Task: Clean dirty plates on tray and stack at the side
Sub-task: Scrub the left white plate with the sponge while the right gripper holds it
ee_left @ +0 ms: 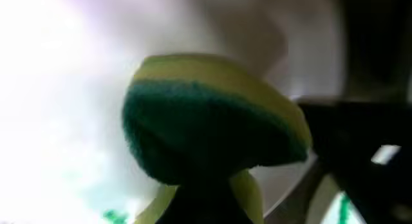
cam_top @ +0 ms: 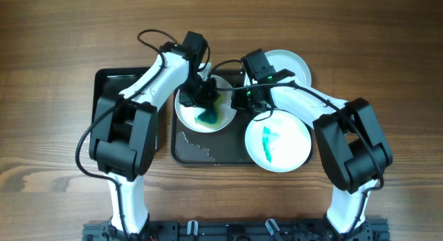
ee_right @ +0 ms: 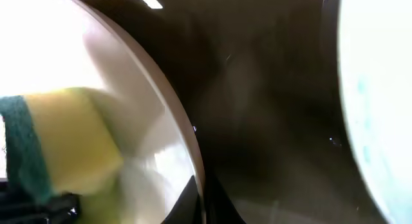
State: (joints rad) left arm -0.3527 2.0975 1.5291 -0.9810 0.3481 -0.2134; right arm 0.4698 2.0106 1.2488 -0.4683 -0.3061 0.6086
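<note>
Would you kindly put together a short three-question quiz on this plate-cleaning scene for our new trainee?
1. True or false: the left gripper holds a yellow-and-green sponge over a teal-smeared round white plate.
2. How many round white plates show in the overhead view? A) two B) three C) four
3. Fill in: the plate without teal smears lies at the large dark grey tray's far ___ corner, by the robot's own sides.

Key: 1 true; 2 B; 3 right.
</note>
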